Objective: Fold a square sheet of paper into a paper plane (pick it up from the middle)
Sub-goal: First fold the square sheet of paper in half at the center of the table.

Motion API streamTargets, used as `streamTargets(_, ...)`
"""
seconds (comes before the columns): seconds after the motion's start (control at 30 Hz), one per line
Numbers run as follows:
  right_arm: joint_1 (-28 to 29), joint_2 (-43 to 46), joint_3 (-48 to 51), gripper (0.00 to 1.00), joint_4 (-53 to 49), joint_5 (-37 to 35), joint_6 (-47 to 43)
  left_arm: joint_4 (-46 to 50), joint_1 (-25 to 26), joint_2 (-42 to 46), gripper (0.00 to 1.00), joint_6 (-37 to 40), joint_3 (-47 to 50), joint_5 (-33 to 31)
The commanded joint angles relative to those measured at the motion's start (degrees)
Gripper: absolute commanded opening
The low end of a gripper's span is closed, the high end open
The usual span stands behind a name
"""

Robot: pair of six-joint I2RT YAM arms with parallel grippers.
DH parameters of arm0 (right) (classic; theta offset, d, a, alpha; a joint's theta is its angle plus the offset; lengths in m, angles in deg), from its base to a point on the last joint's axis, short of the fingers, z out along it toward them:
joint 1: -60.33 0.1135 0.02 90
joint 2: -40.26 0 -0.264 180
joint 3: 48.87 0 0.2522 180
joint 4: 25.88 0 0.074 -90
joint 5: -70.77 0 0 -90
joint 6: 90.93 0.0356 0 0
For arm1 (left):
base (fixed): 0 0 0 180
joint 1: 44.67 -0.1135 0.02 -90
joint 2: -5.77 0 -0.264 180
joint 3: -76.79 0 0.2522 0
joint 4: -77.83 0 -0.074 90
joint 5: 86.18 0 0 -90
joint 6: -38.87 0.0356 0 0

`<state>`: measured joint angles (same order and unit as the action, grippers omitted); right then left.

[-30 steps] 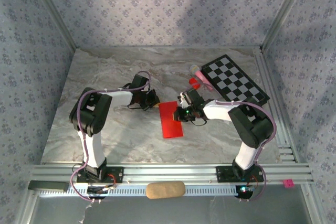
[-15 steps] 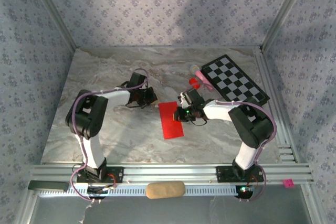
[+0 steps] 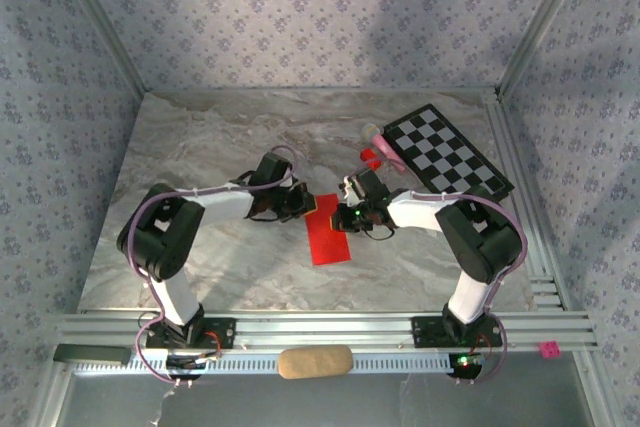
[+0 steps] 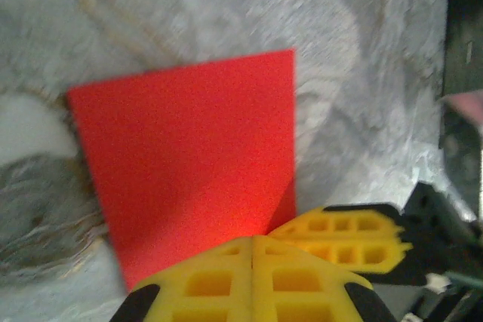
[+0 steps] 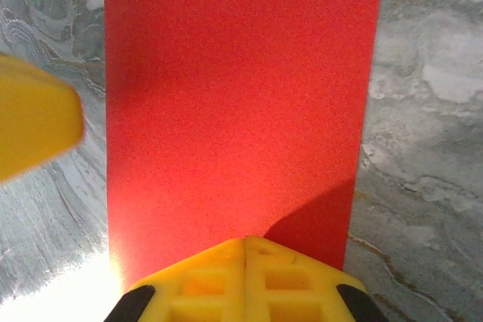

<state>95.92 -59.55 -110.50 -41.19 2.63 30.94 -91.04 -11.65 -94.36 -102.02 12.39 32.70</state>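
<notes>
Lying flat on the marble surface [image 3: 200, 147] btwn both pincers, the square sheet of paper [image 3: 327, 232] is seen creased to a narrow rectangle. Left pincer [image 3: 304, 205] & right pincer [image 3: 342, 210] are pressed together, nothing clamped, tips over its far end. Thin, light, floppy, prob. slippery: best pinched gently mid-edge.
</notes>
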Motion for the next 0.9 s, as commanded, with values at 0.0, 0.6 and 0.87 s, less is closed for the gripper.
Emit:
streamTargets(0.0, -0.44, -1.84, 2.61, 0.0, -9.37, -4.29, -0.5, -4.13, -0.03, -0.5, 0.0, -0.59, 1.59, 3.48)
streamTargets(0.6, -0.32, -1.81, 2.93, 0.0, -9.01, -4.38, -0.27, 4.16, -1.12, 1.27, 0.01, 6.28, 4.08, -1.73)
streamTargets(0.87, -0.26, -1.9, 2.68, 0.0, -9.06, -4.47, -0.14, 2.08, 3.49, 3.62, 0.05, 1.19, 2.05, -0.04)
